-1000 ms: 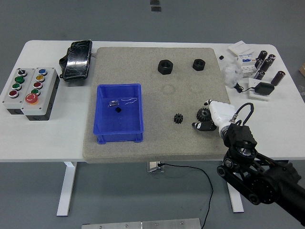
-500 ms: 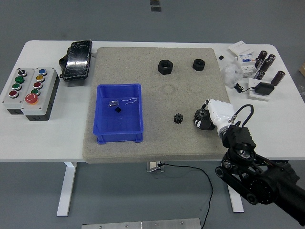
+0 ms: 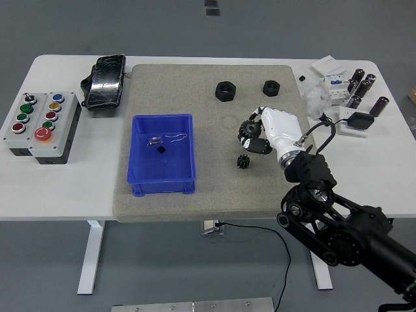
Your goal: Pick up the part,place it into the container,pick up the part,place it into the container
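My right hand (image 3: 255, 135), white with black fingers, is shut on a black gear (image 3: 248, 129) and holds it above the grey mat (image 3: 214, 188), right of the blue container (image 3: 162, 156). A smaller black gear (image 3: 243, 161) lies on the mat just below the hand. Two black hex nuts (image 3: 225, 90) (image 3: 271, 87) lie at the mat's far side. The container holds a few small bits. The left hand is out of view.
A button box (image 3: 40, 125) stands at the table's left. A black pouch (image 3: 104, 81) lies at the far left. White boxes, dark cylinders (image 3: 363, 88) and a black adapter (image 3: 359, 120) sit at the far right.
My right hand closed on the larger gear, lifted it off the mat and carried it left and away from me, toward the container. The small gear stayed put.
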`<state>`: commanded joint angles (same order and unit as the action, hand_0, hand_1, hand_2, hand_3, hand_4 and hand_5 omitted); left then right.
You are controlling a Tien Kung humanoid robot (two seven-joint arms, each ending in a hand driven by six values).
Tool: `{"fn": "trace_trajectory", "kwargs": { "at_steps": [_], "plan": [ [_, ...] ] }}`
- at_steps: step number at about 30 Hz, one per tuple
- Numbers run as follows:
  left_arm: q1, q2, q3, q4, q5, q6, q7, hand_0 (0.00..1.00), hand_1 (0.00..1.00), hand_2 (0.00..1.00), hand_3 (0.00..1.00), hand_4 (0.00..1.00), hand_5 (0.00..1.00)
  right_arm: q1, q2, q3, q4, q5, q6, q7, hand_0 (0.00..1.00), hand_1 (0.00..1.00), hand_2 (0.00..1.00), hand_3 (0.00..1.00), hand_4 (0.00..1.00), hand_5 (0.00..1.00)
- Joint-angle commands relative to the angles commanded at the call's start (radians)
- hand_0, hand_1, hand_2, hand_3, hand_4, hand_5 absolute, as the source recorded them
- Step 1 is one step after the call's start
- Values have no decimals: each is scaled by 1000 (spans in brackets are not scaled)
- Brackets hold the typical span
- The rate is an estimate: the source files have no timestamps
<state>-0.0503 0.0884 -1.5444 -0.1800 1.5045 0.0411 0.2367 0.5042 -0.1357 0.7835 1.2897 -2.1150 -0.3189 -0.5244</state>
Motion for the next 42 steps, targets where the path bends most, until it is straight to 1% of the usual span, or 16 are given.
{"fn": "trace_trajectory", "kwargs": {
  "at_steps": [1, 6, 7, 8, 12, 13, 15, 18, 19, 24, 25, 30, 31, 36, 37, 42],
  "plan": [
    [0, 0, -1, 0, 1, 0, 0, 667, 632, 551, 603, 704, 357, 6, 8, -8, 7, 16, -16, 13, 367, 502, 452, 522, 491, 2],
    [1, 0, -1, 0, 3, 0, 3, 667, 632, 551, 603, 704, 357, 29, 32, -83, 27, 164, -100, 122, 367, 502, 452, 522, 491, 2],
    [2, 0, -2, 0, 3, 0, 3, 667, 632, 551, 603, 704, 358, 31, 34, -97, 26, 196, -109, 145, 447, 526, 522, 542, 523, 2],
    [3, 1, -2, 0, 4, 0, 4, 667, 632, 551, 603, 704, 358, 33, 38, -119, 25, 237, -120, 175, 447, 526, 522, 542, 523, 2],
    [4, 4, -4, 0, 4, 1, 6, 667, 632, 551, 603, 704, 358, 42, 52, -186, 19, 364, -127, 262, 447, 526, 522, 542, 523, 2],
    [4, 4, -4, 0, 5, 1, 7, 667, 632, 550, 603, 702, 359, 45, 56, -206, 17, 393, -125, 281, 541, 610, 580, 581, 515, 2],
    [4, 3, -5, 0, 6, 1, 8, 667, 632, 550, 603, 702, 359, 49, 62, -231, 13, 438, -119, 295, 541, 610, 580, 581, 515, 2],
    [3, 3, -5, 0, 6, 0, 7, 667, 632, 550, 603, 702, 359, 59, 65, -259, 6, 478, -112, 295, 541, 610, 580, 581, 515, 2],
    [3, 3, -4, 0, 6, 0, 6, 667, 632, 551, 603, 702, 359, 61, 65, -264, 5, 478, -115, 291, 580, 654, 637, 650, 581, 64],
    [2, 2, -6, 0, 11, -1, 7, 667, 632, 551, 603, 702, 359, 66, 66, -282, 4, 450, -149, 239, 580, 654, 637, 650, 581, 64],
    [2, 2, -7, 0, 13, -1, 7, 667, 634, 551, 602, 699, 358, 66, 66, -283, 3, 447, -151, 233, 619, 690, 686, 682, 663, 310],
    [3, 4, -11, 0, 15, -1, 10, 667, 634, 551, 602, 699, 358, 66, 65, -285, 2, 436, -144, 209, 619, 690, 686, 682, 663, 310],
    [4, 4, -11, 0, 15, 0, 10, 667, 633, 551, 602, 698, 358, 66, 65, -286, 2, 435, -138, 206, 686, 759, 781, 775, 815, 379],
    [5, 6, -9, 0, 11, 0, 10, 667, 633, 551, 602, 698, 358, 63, 64, -281, 3, 430, -132, 203, 686, 759, 781, 775, 815, 379],
    [5, 5, -9, 0, 10, 0, 10, 667, 632, 550, 602, 695, 355, 62, 64, -278, 4, 429, -133, 203, 700, 773, 801, 796, 840, 403],
    [5, 5, -8, 0, 10, 0, 11, 667, 632, 550, 602, 695, 355, 56, 64, -264, 4, 423, -125, 204, 700, 773, 801, 796, 840, 403]
  ]
}}
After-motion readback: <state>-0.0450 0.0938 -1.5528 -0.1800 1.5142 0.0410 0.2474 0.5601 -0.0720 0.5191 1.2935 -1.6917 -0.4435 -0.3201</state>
